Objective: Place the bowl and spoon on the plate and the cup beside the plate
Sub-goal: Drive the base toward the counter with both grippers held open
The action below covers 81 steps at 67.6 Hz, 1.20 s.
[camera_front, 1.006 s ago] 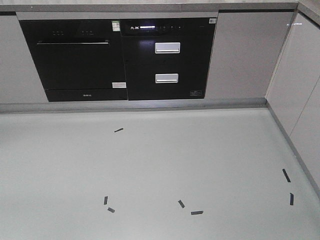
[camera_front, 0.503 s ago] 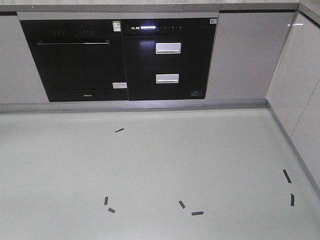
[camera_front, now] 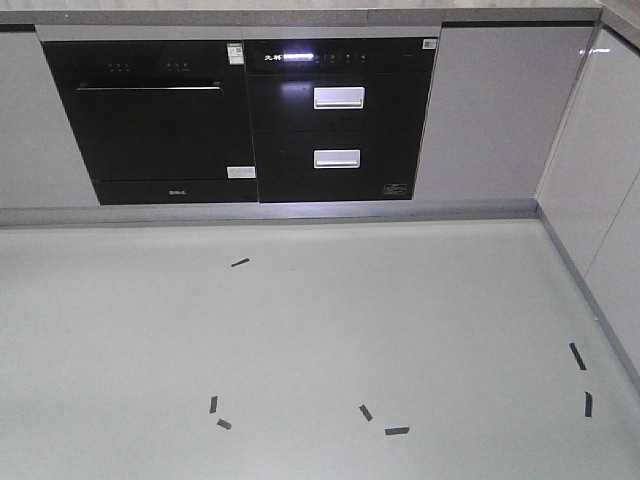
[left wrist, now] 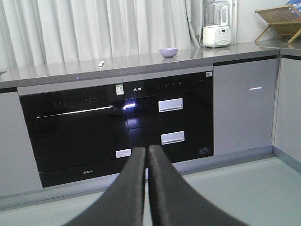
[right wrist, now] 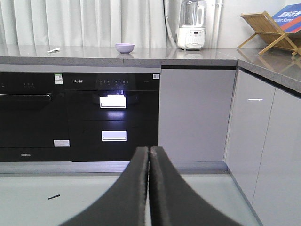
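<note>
The lavender bowl (left wrist: pixel 168 52) sits on the grey countertop (left wrist: pixel 141 66), far ahead of both arms; the right wrist view also has the bowl (right wrist: pixel 124 47). A small pale spoon (left wrist: pixel 100 63) lies on the counter left of it, and the spoon (right wrist: pixel 53 50) shows again in the right wrist view. The plate and the cup are out of view. My left gripper (left wrist: pixel 146 150) is shut with nothing in it, well above the floor. My right gripper (right wrist: pixel 149 149) is shut and empty too. The front view shows neither gripper nor any task object.
Under the counter are a black oven (camera_front: pixel 150 120) and black drawers (camera_front: pixel 338 125). A white blender (right wrist: pixel 192 26) and a wooden rack (right wrist: pixel 268 28) stand on the counter to the right. White cabinets (camera_front: pixel 600 200) line the right side. Black tape marks (camera_front: pixel 397 431) dot the pale floor.
The front view has shifted slightly: the appliances and the tape marks sit a few pixels further right and lower than a second ago.
</note>
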Available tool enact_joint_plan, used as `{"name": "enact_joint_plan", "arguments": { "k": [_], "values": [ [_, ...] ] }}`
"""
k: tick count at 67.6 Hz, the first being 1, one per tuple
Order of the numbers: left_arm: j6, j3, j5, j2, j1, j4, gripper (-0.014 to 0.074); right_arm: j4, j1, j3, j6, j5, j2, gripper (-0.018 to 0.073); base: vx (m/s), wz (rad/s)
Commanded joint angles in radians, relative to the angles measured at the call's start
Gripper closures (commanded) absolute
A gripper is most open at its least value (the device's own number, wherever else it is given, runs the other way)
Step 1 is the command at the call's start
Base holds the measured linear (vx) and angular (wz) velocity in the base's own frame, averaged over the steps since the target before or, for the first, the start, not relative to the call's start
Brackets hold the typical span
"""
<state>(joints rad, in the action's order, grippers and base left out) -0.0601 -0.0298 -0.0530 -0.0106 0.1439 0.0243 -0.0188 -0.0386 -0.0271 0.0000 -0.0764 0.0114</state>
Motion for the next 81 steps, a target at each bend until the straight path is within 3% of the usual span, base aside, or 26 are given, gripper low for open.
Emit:
{"name": "enact_joint_plan", "arguments": {
  "k": [1,81],
  "values": [
    [0.009,0.027,0.074,-0.008,0.006,0.004,0.0603,-0.008,0.002,-0.005,0.000,0.076,0.013,0.0564,0.04,0.02],
    [0.009,0.027,0.074,-0.008,-0.026,0.004,0.0603,-0.008,0.002,-0.005,0.000,0.076,0.013,0.0564,0.03,0.01]
  ]
}}
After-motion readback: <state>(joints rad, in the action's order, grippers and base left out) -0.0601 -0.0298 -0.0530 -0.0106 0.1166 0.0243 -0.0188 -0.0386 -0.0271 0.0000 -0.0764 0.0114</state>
